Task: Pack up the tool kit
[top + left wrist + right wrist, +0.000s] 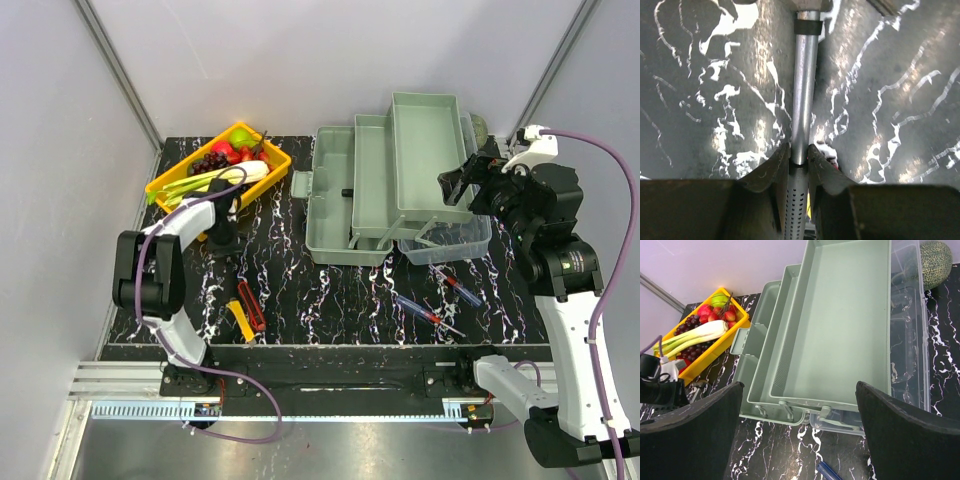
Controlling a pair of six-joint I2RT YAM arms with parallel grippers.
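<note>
Left gripper [799,162] pinches a slim silver metal shaft [804,90], while right gripper [797,395] gapes wide, the rectangular pale grey-green plastic toolbox [840,320] just ahead below it.

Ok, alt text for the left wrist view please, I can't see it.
The left end effector is shut on a silver metal shaft that runs straight up the frame to a dark collar, with the black white-veined table behind it. The shaft's near end is perforated; which tool it belongs to cannot be told.

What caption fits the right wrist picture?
Open right gripper above the empty fold-out trays of the toolbox, yellow fruit tray alongside.
</note>
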